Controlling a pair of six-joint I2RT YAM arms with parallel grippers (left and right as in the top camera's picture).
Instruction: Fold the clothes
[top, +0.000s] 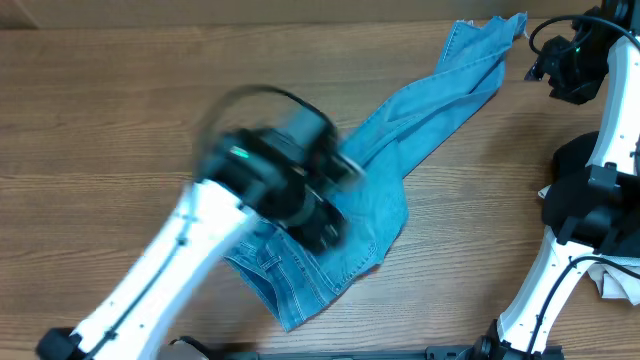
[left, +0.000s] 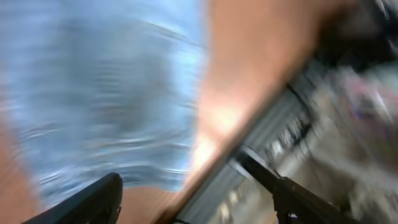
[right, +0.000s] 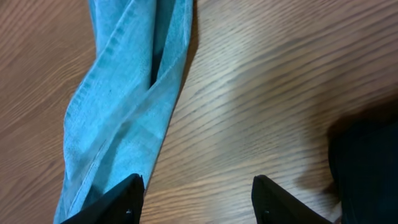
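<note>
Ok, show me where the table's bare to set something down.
Bare wood upper left, above the left arm and left of the jeans; another patch between jeans and right arm. Crowded far right: dark garment, pale cloth.

**Off to the side: wood, a dark heap, a pale scrap**

I've got the wooden table (top: 110, 90) filling the overhead feed, brown grain running left to right. Over at the far right a dark garment (top: 568, 160) sits bunched on the wood. My right wrist camera picks it up too, black and shapeless, low in the right corner. Lower down that same side, a whitish cloth (top: 617, 284) pokes in at the frame's border, mostly cut off. The left wrist feed is smeared, and past the table edge I can only make out grey streaks.
</note>
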